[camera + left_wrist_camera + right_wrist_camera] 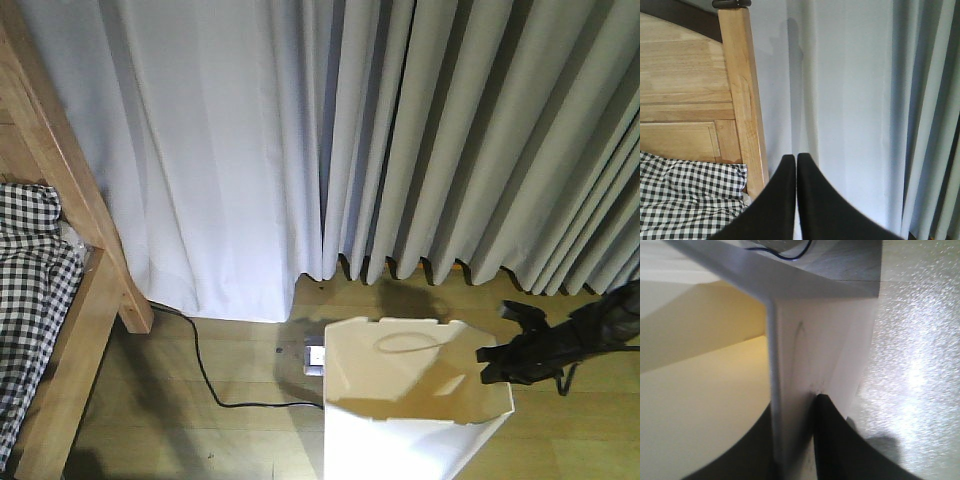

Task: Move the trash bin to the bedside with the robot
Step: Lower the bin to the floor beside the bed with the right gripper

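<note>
Gripping the trash bin [400, 420] by its rim with my right gripper [497, 362], I've got the thin white wall pinched between my two black fingers [840, 445], one inside the bin and one outside, and the right wrist view shows that wall edge-on running straight up between them. The bin stands on the wooden floor [200, 430] low in the front view, right of centre, its cut-corner rim open to me and its pale yellowish inside catching the light, with a thin loop-shaped mark or band showing on the far inner wall. Off to the left is the bed [75, 300], its light wooden frame slanting down the edge of the front view with the black-and-white checked bedding [30, 290] tucked inside it; the bin is well apart from it, with bare floor between. A black cable [205, 375] snakes across that floor from the bed leg towards a small white socket box [315, 355] just behind the bin's left rim. Pale grey curtains [400, 130] hang all along the back. My left gripper [796, 165] is up beside the bed's wooden corner post [742, 95], fingertips pressed together with nothing between them, checked bedding below and curtain straight ahead.
</note>
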Robot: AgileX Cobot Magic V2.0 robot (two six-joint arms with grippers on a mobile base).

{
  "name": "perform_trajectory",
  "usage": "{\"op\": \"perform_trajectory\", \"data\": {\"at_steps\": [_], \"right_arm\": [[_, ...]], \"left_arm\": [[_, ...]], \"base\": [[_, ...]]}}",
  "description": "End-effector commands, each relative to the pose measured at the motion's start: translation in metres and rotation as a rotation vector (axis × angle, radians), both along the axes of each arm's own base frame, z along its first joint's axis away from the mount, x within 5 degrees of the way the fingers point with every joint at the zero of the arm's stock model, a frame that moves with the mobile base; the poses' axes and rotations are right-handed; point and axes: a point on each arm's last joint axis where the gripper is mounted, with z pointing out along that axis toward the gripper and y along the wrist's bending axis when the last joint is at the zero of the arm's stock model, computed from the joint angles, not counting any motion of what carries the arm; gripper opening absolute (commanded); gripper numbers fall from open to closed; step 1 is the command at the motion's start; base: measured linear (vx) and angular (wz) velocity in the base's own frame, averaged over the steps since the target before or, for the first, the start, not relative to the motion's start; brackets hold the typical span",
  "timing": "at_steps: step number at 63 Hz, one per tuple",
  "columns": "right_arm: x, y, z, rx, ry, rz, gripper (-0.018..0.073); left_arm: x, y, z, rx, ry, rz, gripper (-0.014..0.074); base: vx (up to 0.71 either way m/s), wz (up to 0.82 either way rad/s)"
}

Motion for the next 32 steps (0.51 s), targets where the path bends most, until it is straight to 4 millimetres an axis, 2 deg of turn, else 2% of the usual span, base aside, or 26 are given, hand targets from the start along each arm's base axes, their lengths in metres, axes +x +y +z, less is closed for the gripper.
{"op": "perform_trajectory", "data": {"at_steps": [1, 18, 32], "right_arm": [[0.021, 0.013, 0.024, 0.116, -0.008, -0.016, 0.0004], [0.023, 0.031, 0.002, 0.088, 0.012, 0.02, 0.0012], [0.025, 0.038, -0.008, 0.042, 0.002, 0.083, 0.0022]], "left_arm": [[-0.001, -0.001, 0.015, 0.002, -0.103, -0.008, -0.0006], [-0.001, -0.001, 0.015, 0.002, -0.103, -0.008, -0.0006], [-0.001, -0.001, 0.015, 0.002, -0.103, -0.008, -0.0006]], "base": [[0.0, 0.0], [0.0, 0.0], [0.0, 0.0]]}}
